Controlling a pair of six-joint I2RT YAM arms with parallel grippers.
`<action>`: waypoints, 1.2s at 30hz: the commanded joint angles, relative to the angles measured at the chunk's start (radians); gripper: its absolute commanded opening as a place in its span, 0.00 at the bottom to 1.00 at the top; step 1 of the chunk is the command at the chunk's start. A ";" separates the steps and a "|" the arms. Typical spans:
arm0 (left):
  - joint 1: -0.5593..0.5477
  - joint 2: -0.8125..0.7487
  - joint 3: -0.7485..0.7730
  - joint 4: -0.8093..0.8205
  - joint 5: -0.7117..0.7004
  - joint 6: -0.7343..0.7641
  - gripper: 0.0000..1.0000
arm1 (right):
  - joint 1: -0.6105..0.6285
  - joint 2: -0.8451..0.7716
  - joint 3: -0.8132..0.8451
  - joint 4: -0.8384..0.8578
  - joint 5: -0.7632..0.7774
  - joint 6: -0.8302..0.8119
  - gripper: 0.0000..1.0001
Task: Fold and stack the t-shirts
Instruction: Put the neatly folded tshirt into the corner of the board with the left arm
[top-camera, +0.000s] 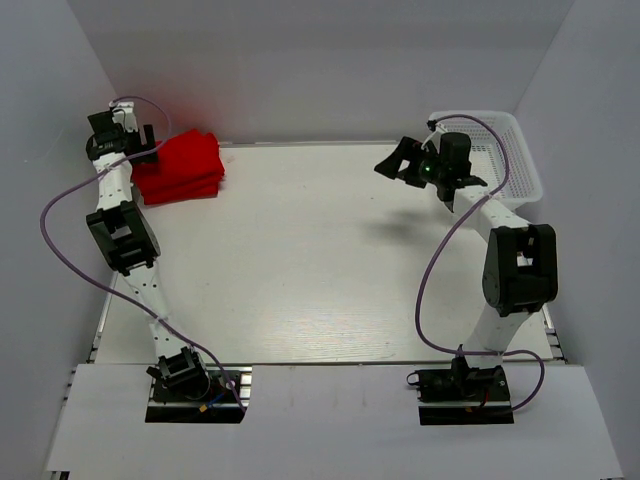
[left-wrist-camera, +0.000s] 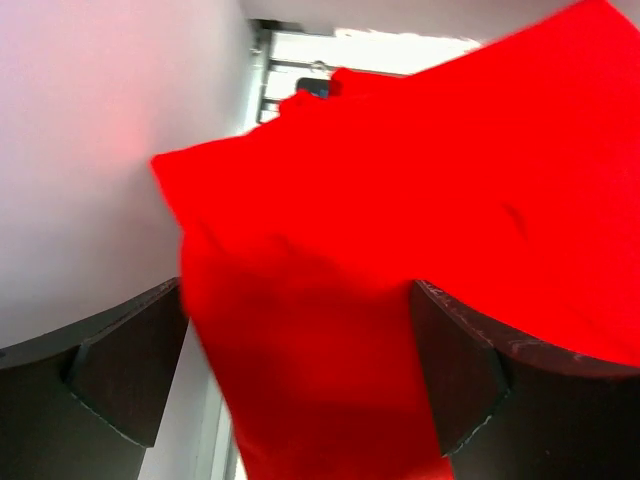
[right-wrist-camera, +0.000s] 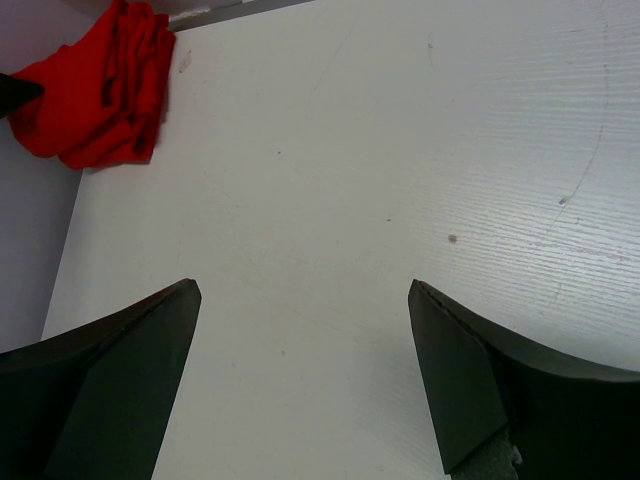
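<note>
Left gripper (left-wrist-camera: 297, 300) hangs directly over the t-shirts (top-camera: 182, 166) with its jaws spread wide, gripping nothing. The folded red stack sits at 10 o'clock on the table (top-camera: 300, 260), tucked into the back corner, probably to keep the working area free. Right gripper (right-wrist-camera: 305, 290) hovers at 2 o'clock near the basket (top-camera: 522, 170), also wide apart and holding nothing, which suggests it is idle.

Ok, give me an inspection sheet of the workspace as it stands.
Surface: white table, faint marks only.
Job's things: red t-shirts folded and stacked in the far left corner.
Clutter: white mesh basket in the far right corner.
Hands: left hand open over the stack; right hand open above the table, holding nothing.
Cables: purple cables loop along both arms.
Surroundings: plain pale walls on three sides.
</note>
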 joint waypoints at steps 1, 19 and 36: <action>-0.016 -0.074 0.037 0.015 -0.097 -0.035 1.00 | 0.006 0.007 0.063 -0.016 -0.003 -0.037 0.90; -0.141 -0.345 0.021 -0.147 -0.358 -0.097 1.00 | 0.046 -0.004 0.176 -0.301 0.083 -0.228 0.90; -0.672 -1.085 -1.256 0.270 -0.132 -0.457 1.00 | 0.064 -0.327 -0.357 -0.169 0.139 -0.235 0.90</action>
